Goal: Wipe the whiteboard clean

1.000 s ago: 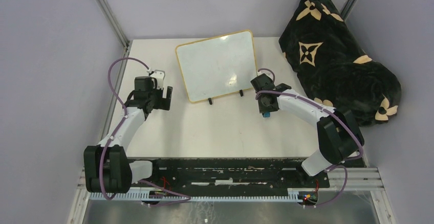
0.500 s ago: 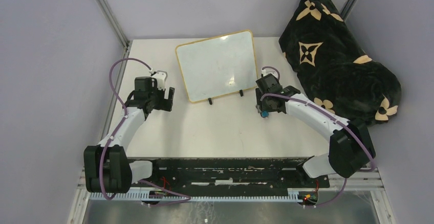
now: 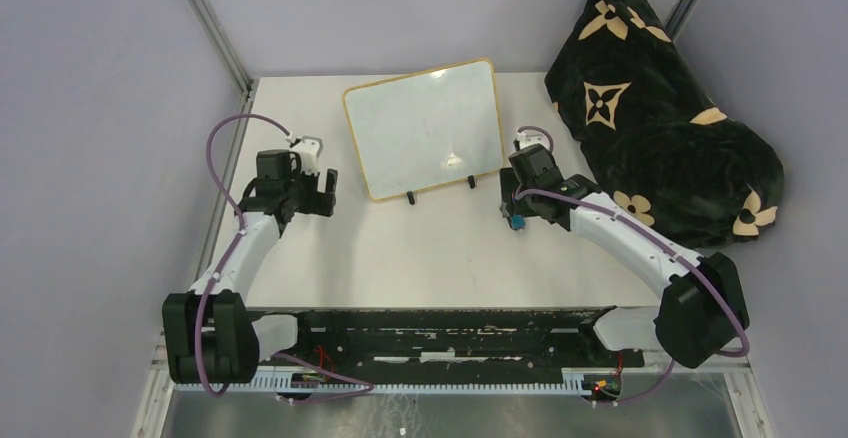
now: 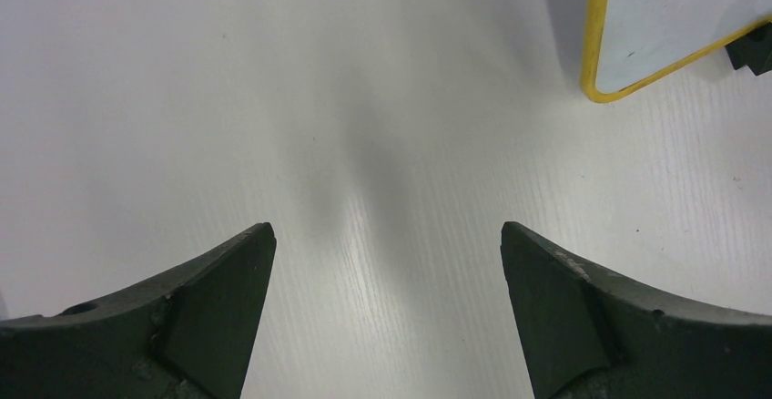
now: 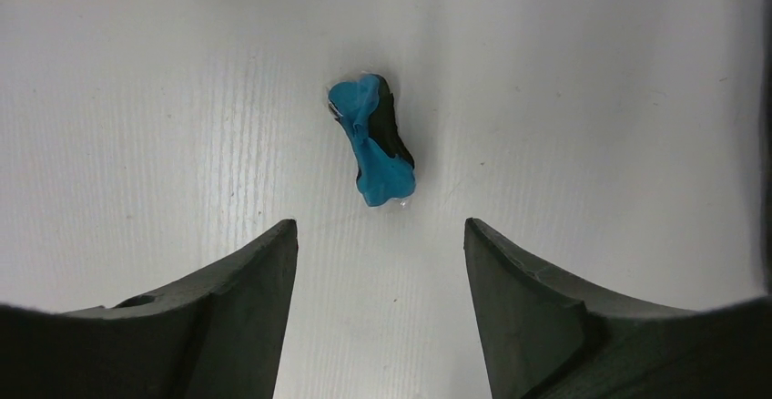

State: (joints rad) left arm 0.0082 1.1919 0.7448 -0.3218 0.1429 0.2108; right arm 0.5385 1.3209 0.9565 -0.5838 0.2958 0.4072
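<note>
R pincer (image 5: 380, 226) spread, angled down over blue eraser (image 5: 373, 139), nr whiteboard (image 3: 425, 128).

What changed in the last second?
The right gripper opened its fingers and let go of the blue eraser, which now lies on the table just ahead of them; the arm's elbow swung out right. The left gripper, open, and the whiteboard stayed put.

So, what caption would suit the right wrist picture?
Open claw above a small blue-and-black eraser lying on the white table.
</note>
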